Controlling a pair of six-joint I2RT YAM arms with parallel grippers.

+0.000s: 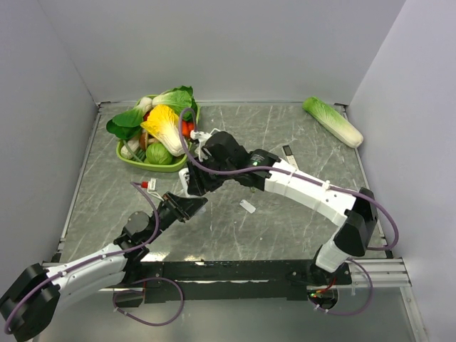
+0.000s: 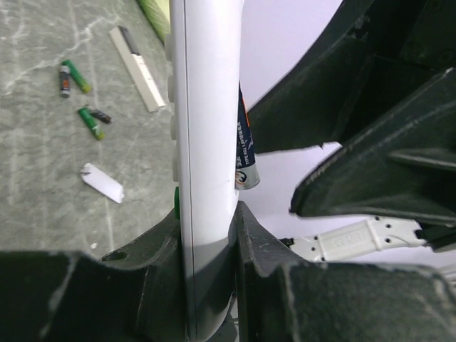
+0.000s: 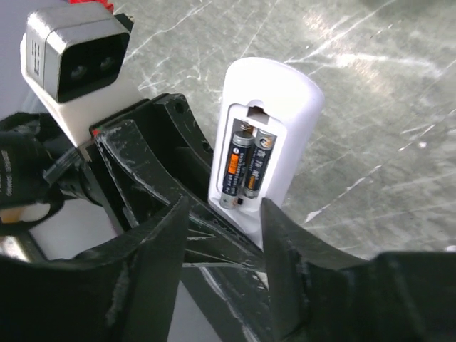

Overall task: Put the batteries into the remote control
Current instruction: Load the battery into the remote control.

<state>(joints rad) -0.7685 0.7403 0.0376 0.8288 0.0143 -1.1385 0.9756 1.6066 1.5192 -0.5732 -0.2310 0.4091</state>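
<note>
From the top view, my left hand point(image 1: 184, 206) and right hand point(image 1: 203, 167) meet mid-desk, with the remote control point(image 1: 187, 182) showing only as a white sliver between them. Its battery cover point(image 1: 247, 206) lies on the desk just right of them, under the right arm. At far left, the green basket point(image 1: 128, 158) is heaped with vegetables. In the left wrist view, the left hand is clamped on the remote's lower end, edge-on, with its long axis running straight out of the grip. Four spare batteries point(image 2: 91, 122) and a slim remote point(image 2: 135, 58) lie on the desk beyond. In the right wrist view, the right hand has its jaws spread and grips nothing. The remote's open back faces it, and two batteries point(image 3: 246, 165) sit side by side in the compartment. I judge the bay full, so the free right hand should fetch the cover.
</note>
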